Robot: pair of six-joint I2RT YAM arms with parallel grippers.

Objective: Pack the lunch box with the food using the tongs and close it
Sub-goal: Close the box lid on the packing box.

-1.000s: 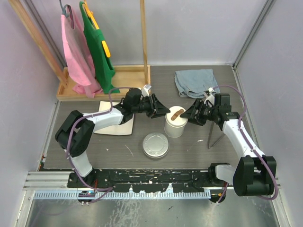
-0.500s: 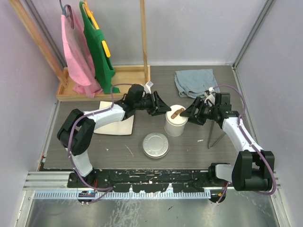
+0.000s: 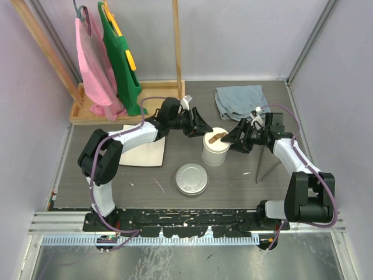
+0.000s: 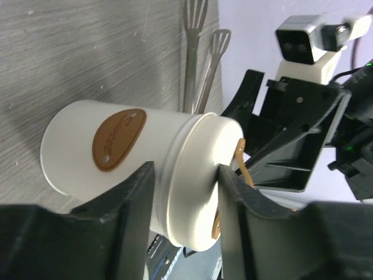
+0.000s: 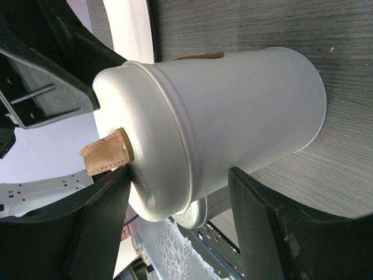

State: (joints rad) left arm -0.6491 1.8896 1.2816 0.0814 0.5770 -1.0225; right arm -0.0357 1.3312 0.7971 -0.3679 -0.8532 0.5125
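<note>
Top external: left claw [image 3: 203, 126] and right claw [image 3: 233, 139] are both on the white cylindrical tub [image 3: 213, 154] (lid seated); keep it steady, no bumping.

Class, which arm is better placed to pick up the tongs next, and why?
Probably the right: the tongs lie on its side, near the right gripper; the left gripper sits beyond the tub.

Three cameras, one shared tub [image 3: 214, 153]
One looks down from high behind my arms; two ride my wrists, close behind left pincer [image 4: 184, 174] and right pincer [image 5: 178, 175], facing each other across it.
</note>
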